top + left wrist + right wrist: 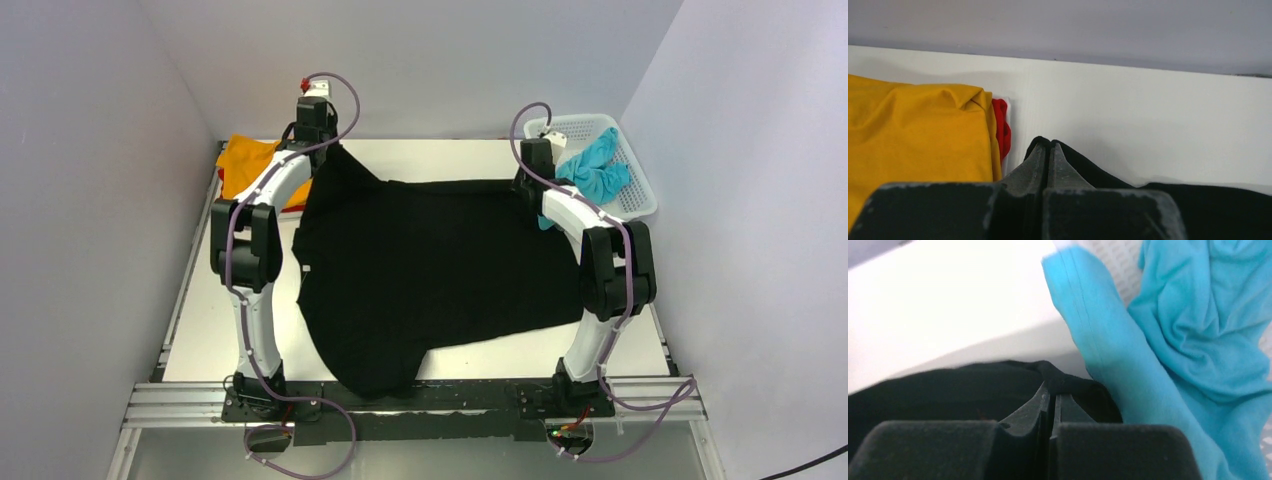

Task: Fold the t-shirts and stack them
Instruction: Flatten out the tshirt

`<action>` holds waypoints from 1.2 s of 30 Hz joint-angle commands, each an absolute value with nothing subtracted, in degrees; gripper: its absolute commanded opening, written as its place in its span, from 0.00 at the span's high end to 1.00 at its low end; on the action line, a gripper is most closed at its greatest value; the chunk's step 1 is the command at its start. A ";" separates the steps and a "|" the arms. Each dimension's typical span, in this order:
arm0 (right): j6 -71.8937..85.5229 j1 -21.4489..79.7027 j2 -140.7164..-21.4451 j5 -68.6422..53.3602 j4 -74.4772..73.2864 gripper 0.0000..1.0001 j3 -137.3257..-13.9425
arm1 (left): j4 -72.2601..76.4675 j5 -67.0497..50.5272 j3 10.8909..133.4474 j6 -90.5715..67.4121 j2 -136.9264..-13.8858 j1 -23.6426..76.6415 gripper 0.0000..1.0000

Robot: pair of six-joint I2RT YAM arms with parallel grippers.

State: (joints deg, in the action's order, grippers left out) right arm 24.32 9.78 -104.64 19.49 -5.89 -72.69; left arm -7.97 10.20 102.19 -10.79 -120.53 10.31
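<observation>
Left gripper (1049, 149), right gripper (1052, 397), both tight on one black t-shirt (430, 270).

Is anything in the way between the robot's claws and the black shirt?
Nothing visible is in the way. The left gripper and the right gripper are each shut on the far edge of the black t-shirt, with no other cloth between them and it.

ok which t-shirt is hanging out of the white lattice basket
The turquoise cloth t-shirt; the black t-shirt is spread on the table, the orange t-shirt lies far left.
</observation>
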 commanded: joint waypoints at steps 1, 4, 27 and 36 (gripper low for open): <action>22.37 9.50 -106.39 22.85 -0.89 1.00 -78.47 | -2.73 10.03 106.63 -13.56 -121.25 9.79 1.00; 20.73 9.38 -108.94 24.13 -0.58 1.00 -81.39 | -1.65 9.62 108.44 -14.18 -122.92 9.21 1.00; 12.08 9.96 -113.94 18.04 3.94 0.01 -89.85 | 4.83 0.53 115.44 -12.69 -125.65 10.98 0.01; 11.13 13.46 -108.56 14.56 3.29 0.00 -83.12 | 4.64 -6.17 96.18 -22.85 -112.20 11.83 0.01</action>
State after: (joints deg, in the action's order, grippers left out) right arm 12.29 11.60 -113.34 15.88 0.78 -85.93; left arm 2.24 -1.43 103.35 -17.30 -119.74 11.55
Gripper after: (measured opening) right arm 0.995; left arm 0.994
